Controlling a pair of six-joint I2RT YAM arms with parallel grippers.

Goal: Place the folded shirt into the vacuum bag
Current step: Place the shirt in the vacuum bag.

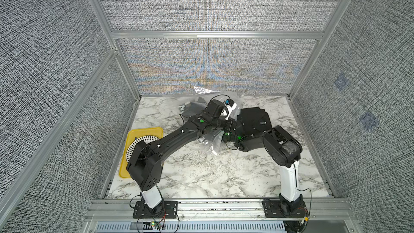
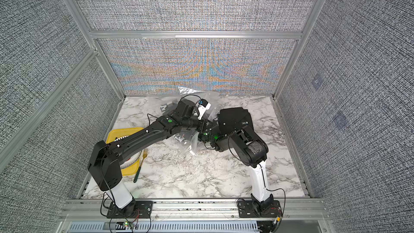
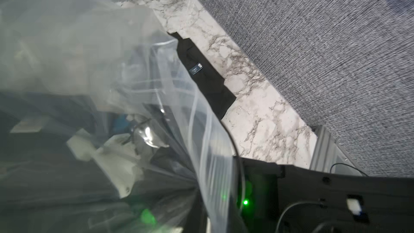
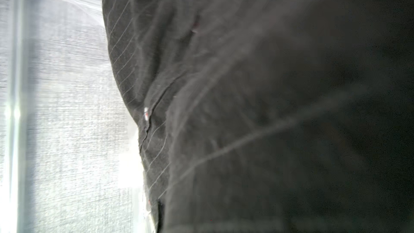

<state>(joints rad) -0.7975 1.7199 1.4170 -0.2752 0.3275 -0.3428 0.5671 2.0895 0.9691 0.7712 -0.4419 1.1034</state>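
Marble tabletop (image 1: 212,175), grey woven walls (image 1: 212,3) — left hand (image 1: 231,126), right hand (image 1: 224,138) at vacuum bag (image 1: 211,146); grip unclear.

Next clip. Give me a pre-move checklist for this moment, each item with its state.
1. Folded black shirt inside vacuum bag: not ok; it lies on the marble table beside the bag.
2. Bag empty: not ok; a dark garment with white print shows through the plastic.
3. Bag mouth open: cannot tell; blurred plastic fills the left wrist view.
4. Left arm holding the bag: cannot tell.
5. Arms apart: cannot tell; left arm overlaps right arm in both top views.
6. Yellow tray apart from the bag: ok.
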